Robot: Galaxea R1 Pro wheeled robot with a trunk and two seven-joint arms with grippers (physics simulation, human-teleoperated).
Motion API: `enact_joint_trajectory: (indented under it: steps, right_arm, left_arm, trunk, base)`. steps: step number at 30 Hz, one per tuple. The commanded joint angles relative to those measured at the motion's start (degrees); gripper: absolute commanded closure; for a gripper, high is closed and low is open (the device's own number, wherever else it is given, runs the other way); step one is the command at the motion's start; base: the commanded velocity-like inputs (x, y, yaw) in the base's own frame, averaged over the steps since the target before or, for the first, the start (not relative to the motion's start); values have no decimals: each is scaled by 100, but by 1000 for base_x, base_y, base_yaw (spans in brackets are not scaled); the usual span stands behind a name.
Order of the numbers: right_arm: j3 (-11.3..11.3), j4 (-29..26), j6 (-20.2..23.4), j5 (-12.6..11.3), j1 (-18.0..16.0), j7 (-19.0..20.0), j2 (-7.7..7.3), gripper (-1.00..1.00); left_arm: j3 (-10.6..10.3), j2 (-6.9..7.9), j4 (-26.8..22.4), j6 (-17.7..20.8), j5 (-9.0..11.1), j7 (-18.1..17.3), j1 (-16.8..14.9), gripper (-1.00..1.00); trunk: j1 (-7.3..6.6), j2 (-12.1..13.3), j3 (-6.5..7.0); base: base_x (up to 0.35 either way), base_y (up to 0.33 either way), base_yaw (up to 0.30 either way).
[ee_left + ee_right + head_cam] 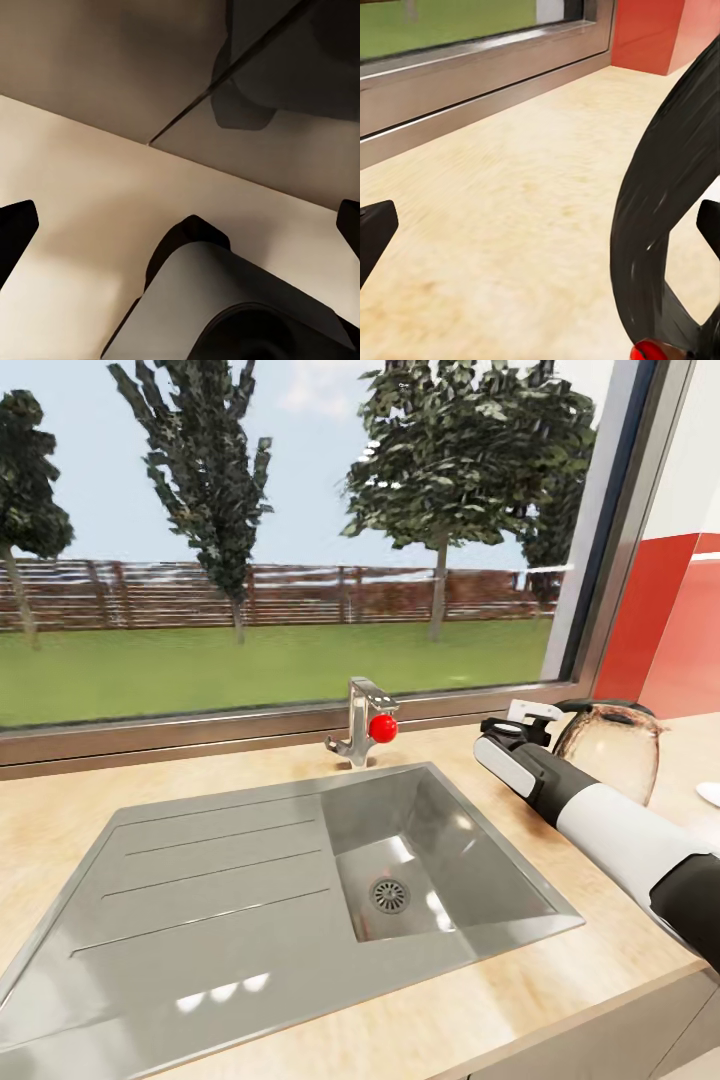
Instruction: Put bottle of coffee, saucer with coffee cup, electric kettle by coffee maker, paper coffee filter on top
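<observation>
The electric kettle (612, 748), smoky glass with a black lid, stands on the kitchen countertop (60, 810) at the right, beyond the sink. My right gripper (535, 718) reaches to its near side. In the right wrist view the right gripper (541, 231) is open, its fingertips (375, 236) wide apart. The kettle's curved black handle (667, 210) stands between them, close to one tip, above a small red switch (655, 350). My left gripper (183, 229) is open and holds nothing, hanging over a pale floor and grey robot parts.
A steel sink (200, 920) with a drainboard fills the countertop's middle. A tap with a red knob (382, 728) stands behind it, below the window sill. A red splashback (670, 630) rises at the right. Something small and white (710, 792) shows at the right edge.
</observation>
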Motion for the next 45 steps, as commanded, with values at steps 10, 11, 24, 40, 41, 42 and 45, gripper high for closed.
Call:
enact_joint_trajectory:
  steps: [10, 11, 24, 40, 41, 42, 45]
  right_arm:
    - [36, 55, 44, -14, -10, -36, -9, -100]
    - [36, 68, 44, -14, -10, -36, -9, -100]
    - [36, 92, 42, -14, -10, -36, -9, 100]
    - [31, 92, 42, -14, -10, -36, -10, 100]
    - [30, 92, 42, -14, -10, -36, -10, 100]
    - [31, 92, 42, -14, -10, -36, -10, 100]
    - [30, 92, 41, -20, -10, -36, -9, 100]
  left_arm:
    - [76, 3, -164, -15, -15, -28, -9, -100]
    - [76, 3, -164, -14, -14, -28, -8, -100]
    - [76, 3, -164, -16, -16, -28, -11, -100]
    - [76, 3, -164, -18, -17, -28, -8, -100]
    - [76, 3, -164, -18, -19, -28, -9, -100]
    - [76, 3, -164, -18, -19, -28, -10, -100]
    - [72, 3, -166, -18, -16, -34, -11, -100]
  trunk:
    - [0, -3, -5]
    - [0, -3, -5]
    - [0, -3, -5]
    - [0, -3, -5]
    - [0, -3, -5]
    - [0, -3, -5]
    - [0, -3, -5]
  base:
    - [0, 0, 0]
    - [0, 0, 0]
    - [0, 0, 0]
    - [0, 0, 0]
    - [0, 0, 0]
    - [0, 0, 0]
    - [0, 0, 0]
